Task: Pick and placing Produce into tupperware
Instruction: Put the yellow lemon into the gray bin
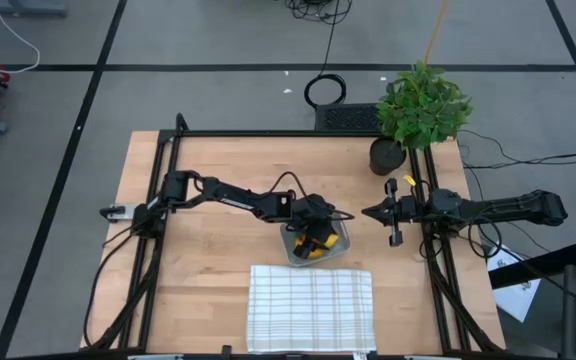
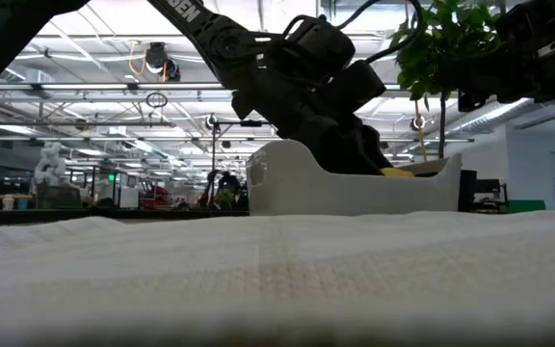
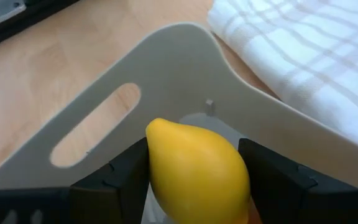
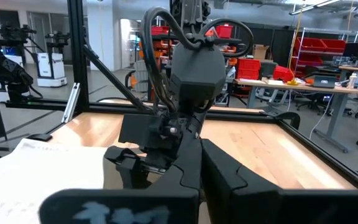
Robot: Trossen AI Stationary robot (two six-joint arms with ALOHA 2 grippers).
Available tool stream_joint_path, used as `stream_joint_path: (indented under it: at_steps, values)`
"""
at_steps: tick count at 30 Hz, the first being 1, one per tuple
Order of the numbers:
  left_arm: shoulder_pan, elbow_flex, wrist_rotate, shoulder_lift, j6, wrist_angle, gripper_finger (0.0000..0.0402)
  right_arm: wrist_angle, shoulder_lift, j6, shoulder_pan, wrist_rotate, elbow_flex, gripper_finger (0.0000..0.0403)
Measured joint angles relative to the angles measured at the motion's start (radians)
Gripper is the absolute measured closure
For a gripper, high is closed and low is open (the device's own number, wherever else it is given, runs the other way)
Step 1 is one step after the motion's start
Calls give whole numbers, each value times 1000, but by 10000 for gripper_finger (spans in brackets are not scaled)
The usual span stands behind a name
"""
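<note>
My left gripper [image 1: 313, 240] reaches from the table's left into the tupperware [image 1: 340, 238], a shallow grey tub with a slotted handle [image 3: 95, 124]. It is shut on the yellow lemon [image 3: 194, 168]. Beneath it in the tub lie yellow and orange produce pieces [image 1: 316, 252]; in the low view a yellow piece [image 2: 398, 172] shows over the tub's wall [image 2: 355, 188]. My right gripper [image 1: 378, 212] waits shut at the table's right, apart from everything. My left gripper pinches the lemon's two opposite sides [image 3: 154, 165] between its two fingers [image 3: 126, 174]. The fingers slant down from the table's left into the tub. The lemon's pointed end faces away from the wrist. Whether the lemon rests on the tub's floor is hidden.
A white grid-patterned cloth [image 1: 310, 308] lies right in front of the tub at the near edge. A leafy potted plant [image 1: 423, 105] stands at the far right corner. Black frame rails [image 1: 158, 200] run along the table's sides.
</note>
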Motion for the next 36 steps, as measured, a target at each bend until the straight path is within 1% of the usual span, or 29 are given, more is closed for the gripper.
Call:
stream_joint_path:
  at_steps: [7, 15, 36]
  values:
    - [-2, 0, 32, 0, -11, -4, 172, 4, 0, 0, 0, 0, 0, 403]
    - [-7, 0, 98, 0, -6, -28, 172, 7, 0, -7, 0, 0, 0, 403]
    - [-7, 0, 100, 0, -7, -46, 171, 7, 0, -7, 0, 0, 0, 403]
